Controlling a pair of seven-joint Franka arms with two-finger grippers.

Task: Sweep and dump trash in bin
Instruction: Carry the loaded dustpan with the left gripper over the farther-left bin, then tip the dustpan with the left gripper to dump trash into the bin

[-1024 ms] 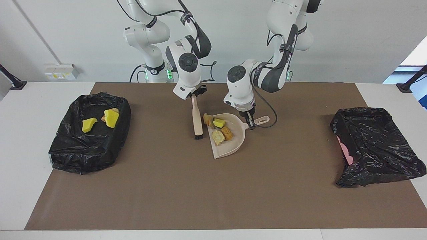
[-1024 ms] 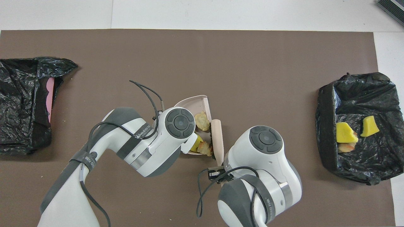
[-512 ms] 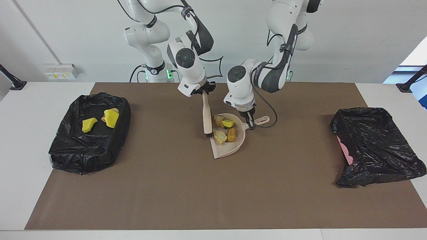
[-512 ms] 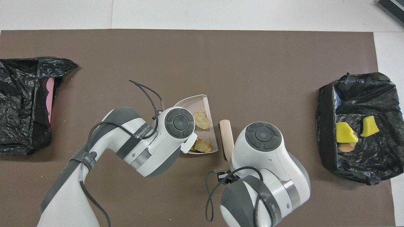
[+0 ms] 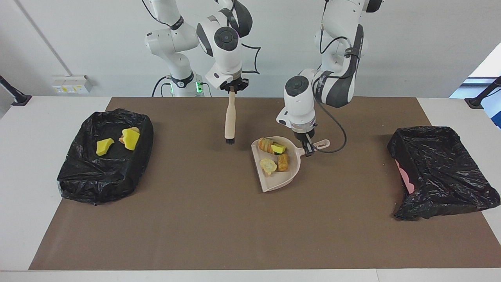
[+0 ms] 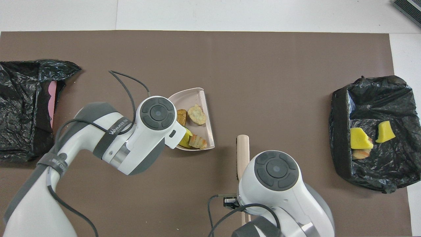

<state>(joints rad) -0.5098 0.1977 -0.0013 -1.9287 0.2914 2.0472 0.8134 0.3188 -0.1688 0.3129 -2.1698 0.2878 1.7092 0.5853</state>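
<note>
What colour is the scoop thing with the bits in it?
The dustpan is pale beige, a little pinkish. The facing view shows it best, since nothing covers it there.

One camera sits high across the surface (image 5: 250, 235), facing the robots from some way off and taking in the whole brown mat (image 5: 195, 219) with both black-lined bins. The other hangs above the robots' own end, looking forward and steeply down from closer in. Both views share the mat, the dustpan (image 5: 278, 178) (image 6: 194, 98) and the bins, half a turn apart.
</note>
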